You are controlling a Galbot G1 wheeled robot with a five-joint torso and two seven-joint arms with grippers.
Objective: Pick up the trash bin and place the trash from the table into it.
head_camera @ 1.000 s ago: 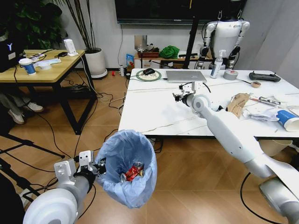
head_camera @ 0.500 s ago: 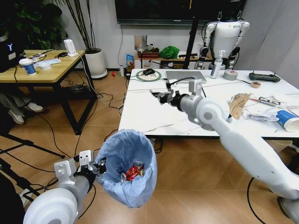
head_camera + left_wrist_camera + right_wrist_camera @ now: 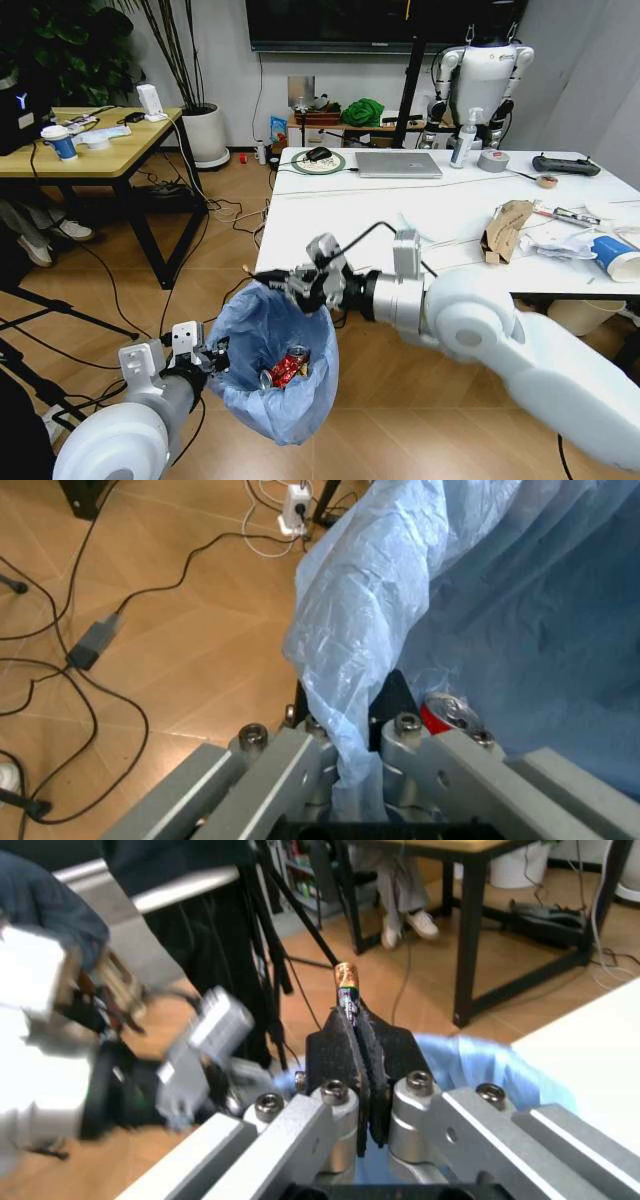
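The trash bin (image 3: 268, 352), lined with a light-blue bag, hangs off the floor in front of the table (image 3: 330, 235). My left gripper (image 3: 207, 356) is shut on the bag at its rim (image 3: 352, 727). A red can (image 3: 287, 367) lies inside the bin, also visible in the left wrist view as the red can (image 3: 446, 712). My right gripper (image 3: 277, 278) hovers over the bin's rim, shut on a battery with a copper-coloured end. More trash lies at the table's right end: torn cardboard (image 3: 505, 228), white crumpled paper (image 3: 565, 240) and a blue-white cup (image 3: 612, 255).
A laptop (image 3: 398, 164), spray bottle (image 3: 464, 137) and tape roll (image 3: 493, 160) stand at the table's far side. A wooden desk (image 3: 90, 150) is at the left, with cables on the floor (image 3: 110, 626). Another robot (image 3: 487, 75) stands behind the table.
My right arm has swung from above the table leftward and up to over the bin's rim, carrying the battery. The left arm and bin have stayed put.
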